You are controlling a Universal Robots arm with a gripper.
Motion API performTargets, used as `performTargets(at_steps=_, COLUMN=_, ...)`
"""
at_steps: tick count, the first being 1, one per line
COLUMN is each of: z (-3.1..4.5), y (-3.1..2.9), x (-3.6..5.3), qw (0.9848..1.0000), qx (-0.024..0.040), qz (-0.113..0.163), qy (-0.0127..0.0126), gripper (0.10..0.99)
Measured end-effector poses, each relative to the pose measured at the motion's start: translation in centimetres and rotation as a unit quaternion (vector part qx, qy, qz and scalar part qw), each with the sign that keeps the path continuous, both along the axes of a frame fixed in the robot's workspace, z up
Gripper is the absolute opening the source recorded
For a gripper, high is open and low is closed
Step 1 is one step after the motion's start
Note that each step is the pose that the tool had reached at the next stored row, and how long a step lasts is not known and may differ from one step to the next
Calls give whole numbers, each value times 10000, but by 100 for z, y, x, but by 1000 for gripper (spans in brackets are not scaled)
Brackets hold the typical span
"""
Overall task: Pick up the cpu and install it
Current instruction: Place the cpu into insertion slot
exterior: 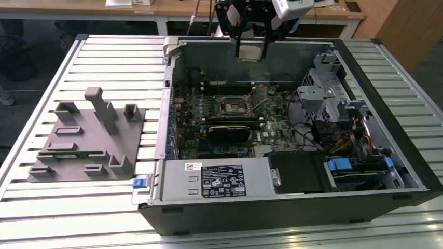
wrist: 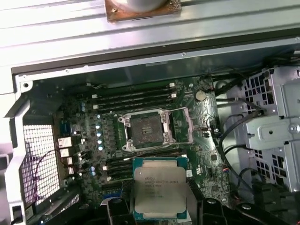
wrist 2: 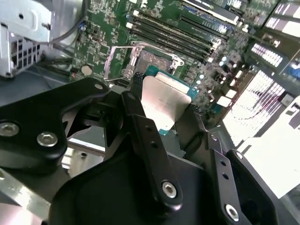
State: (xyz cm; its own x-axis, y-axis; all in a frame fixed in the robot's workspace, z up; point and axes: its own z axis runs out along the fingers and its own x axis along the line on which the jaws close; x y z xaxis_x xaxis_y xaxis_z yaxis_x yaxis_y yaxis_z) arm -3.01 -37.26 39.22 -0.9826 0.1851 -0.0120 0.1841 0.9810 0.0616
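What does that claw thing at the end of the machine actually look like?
The gripper is matte black: flat jointed links pinned with round silver bolts, narrowing to slim jaws with small holes along them. Above it, in the exterior view, sits a pale grey-white housing.

Exterior view above the open case (exterior: pixel 277 213); both wrist views onto motherboard (wrist: pixel 202 123)

- On the table (exterior: pixel 83 207), the tray (exterior: pixel 86 150) lies at the exterior view's left of the case (exterior: pixel 277 212).
- The socket (exterior: pixel 234 107) sits inside the case.
- The cpu (wrist: pixel 158 190), in the gripper (exterior: pixel 250 51), hangs above the case.
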Motion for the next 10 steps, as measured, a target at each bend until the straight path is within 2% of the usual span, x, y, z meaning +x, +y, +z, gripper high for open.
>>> performTargets(at_steps=4, z=-6, y=0, x=0, qw=9994, qx=0, qz=-352, qy=0, gripper=533)
performTargets(at_steps=10, z=-13, y=1, x=0, qw=9966, qx=-1, qz=-825, qy=0, gripper=533)
